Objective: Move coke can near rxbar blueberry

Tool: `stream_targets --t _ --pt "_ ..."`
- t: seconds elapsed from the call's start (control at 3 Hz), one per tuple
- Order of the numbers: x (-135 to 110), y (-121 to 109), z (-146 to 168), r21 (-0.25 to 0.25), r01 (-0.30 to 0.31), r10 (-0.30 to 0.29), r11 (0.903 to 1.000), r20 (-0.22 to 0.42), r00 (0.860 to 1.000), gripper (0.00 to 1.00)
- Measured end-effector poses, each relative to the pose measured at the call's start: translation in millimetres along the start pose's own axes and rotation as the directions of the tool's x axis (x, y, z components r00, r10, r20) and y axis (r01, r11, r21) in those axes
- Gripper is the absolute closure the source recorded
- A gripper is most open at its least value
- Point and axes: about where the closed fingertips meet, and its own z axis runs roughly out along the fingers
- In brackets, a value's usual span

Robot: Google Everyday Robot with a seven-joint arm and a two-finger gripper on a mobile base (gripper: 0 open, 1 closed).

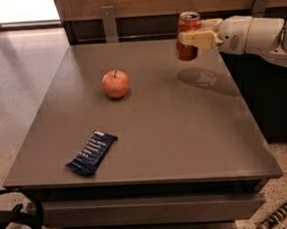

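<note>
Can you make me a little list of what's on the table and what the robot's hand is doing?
hand: far right, above the table, shut on the can
can: red, upright, held in the air
apple: on the table, left of the can
bar: dark blue, lying flat near the front left corner
can to bar: far apart, at opposite corners of the table
job: can not yet near the bar
</note>
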Motion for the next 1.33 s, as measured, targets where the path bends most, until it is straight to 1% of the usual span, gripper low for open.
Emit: stream_targets --t 0.33,0.67,1.0,1.33 --pt "3.5 41.9 -21.8 -0.030 0.011 -0.011 0.9995 -0.018 1.000 1.00" --pt "14.1 89.5 -31.1 -0.077 0.009 -0.011 0.9970 -0.025 1.000 1.00" --pt "24.3 130.3 -32.7 -0.136 0.009 -0.012 0.9907 -0.022 1.000 1.00" --pt "34.3 180.0 -30.5 -0.245 0.025 -0.022 0.9692 0.015 1.000 1.00"
